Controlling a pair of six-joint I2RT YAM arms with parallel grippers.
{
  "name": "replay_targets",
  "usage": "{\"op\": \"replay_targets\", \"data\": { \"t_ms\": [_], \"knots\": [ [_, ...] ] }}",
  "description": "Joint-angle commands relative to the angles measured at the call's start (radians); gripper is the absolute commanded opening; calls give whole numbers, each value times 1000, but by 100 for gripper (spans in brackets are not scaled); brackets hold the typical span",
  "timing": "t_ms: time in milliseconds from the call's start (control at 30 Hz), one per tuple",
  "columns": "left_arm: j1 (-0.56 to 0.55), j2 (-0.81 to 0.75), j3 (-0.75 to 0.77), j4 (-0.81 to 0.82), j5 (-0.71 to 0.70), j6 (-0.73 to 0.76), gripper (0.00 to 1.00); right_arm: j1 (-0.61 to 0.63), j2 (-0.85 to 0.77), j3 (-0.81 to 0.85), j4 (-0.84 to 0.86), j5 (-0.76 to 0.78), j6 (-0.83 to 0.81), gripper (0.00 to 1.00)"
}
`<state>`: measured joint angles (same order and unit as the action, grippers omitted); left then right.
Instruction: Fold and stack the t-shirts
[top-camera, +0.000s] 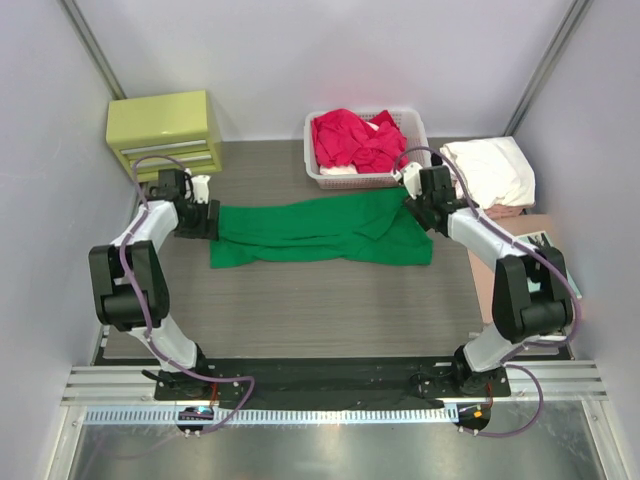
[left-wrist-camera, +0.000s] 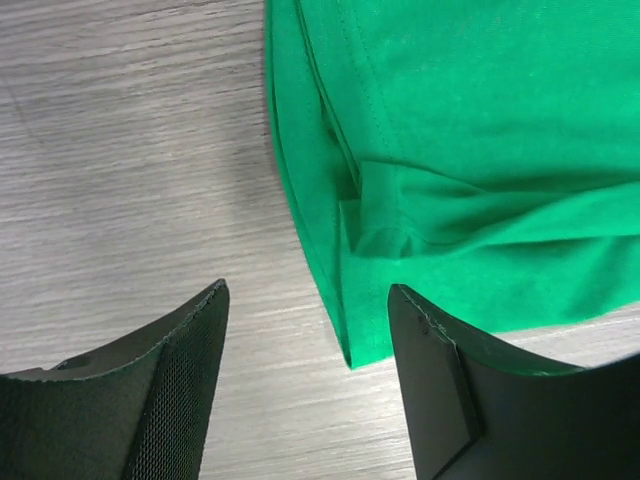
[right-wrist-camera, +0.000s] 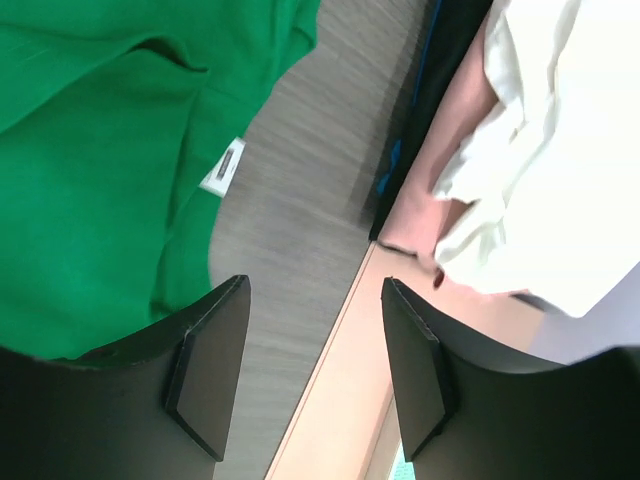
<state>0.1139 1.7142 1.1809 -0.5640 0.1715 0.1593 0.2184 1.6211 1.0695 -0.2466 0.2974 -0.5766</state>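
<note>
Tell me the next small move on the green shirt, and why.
Probably close the left pincer on the end of the green t-shirt below it, to fold it across: the shirt lies as a long strip, and the right pincer is open too, holding nothing.

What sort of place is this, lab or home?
Probably a lab test cell: bare grey walls around a table, robot arms bolted to a metal rail, a green t-shirt as prop.
</note>
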Motion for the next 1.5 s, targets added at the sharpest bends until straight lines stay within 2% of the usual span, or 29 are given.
{"op": "replay_targets", "data": {
  "t_ms": [0, 100, 133, 167, 200, 233, 267, 333, 367, 467, 567, 867, 1167, 1200, 1233, 1267, 1367, 1467],
  "knots": [
    [4, -112, -30, 67, 20, -20, 66, -2, -160, -2, -69, -142, 83, 61],
    [6, -156, -33, 62, 51, -46, 61, 13, -197, -6, -120, -199, 112, 59],
    [4, -168, -33, 55, 60, -50, 48, 21, -196, -5, -137, -228, 116, 58],
    [3, -174, -33, 49, 59, -55, 33, 35, -194, -6, -161, -236, 126, 49],
    [4, -179, -36, 50, 56, -63, 3, 50, -194, -14, -166, -242, 126, 36],
    [4, -191, -43, 52, 51, -64, 0, 97, -191, -20, -169, -236, 126, 23],
    [6, -195, -46, 52, 46, -63, 0, 125, -187, -35, -165, -224, 129, 12],
    [4, -200, -50, 50, 39, -60, 0, 203, -162, -42, -164, -192, 132, 14],
    [6, -200, -49, 44, 31, -57, 0, 220, -152, -39, -158, -187, 136, 25],
    [4, -196, -46, 24, 26, -49, 0, 277, -96, -23, -149, -181, 147, 49],
    [4, -194, -40, 12, 25, -41, 0, 299, -44, -5, -119, -172, 147, 55],
    [4, -209, -35, 0, 20, -40, 0, 297, 117, 95, -77, -156, 119, 55],
    [4, -188, -46, 0, 28, -35, 0, 303, 144, 164, -74, -123, 87, 52],
    [4, -186, -44, 0, 29, -37, 0, 303, 166, 171, -72, -116, 81, 47],
    [6, -188, -44, 0, 31, -40, 0, 303, 180, 184, -69, -103, 77, 26],
    [4, -189, -43, 0, 36, -43, 0, 303, 192, 194, -68, -100, 77, 22],
    [4, -205, -44, -7, 28, -34, 0, 303, 217, 222, -72, -98, 81, 25],
    [4, -211, -46, -10, 7, -14, 0, 303, 182, 216, -72, -118, 90, 40]
  ]
}}
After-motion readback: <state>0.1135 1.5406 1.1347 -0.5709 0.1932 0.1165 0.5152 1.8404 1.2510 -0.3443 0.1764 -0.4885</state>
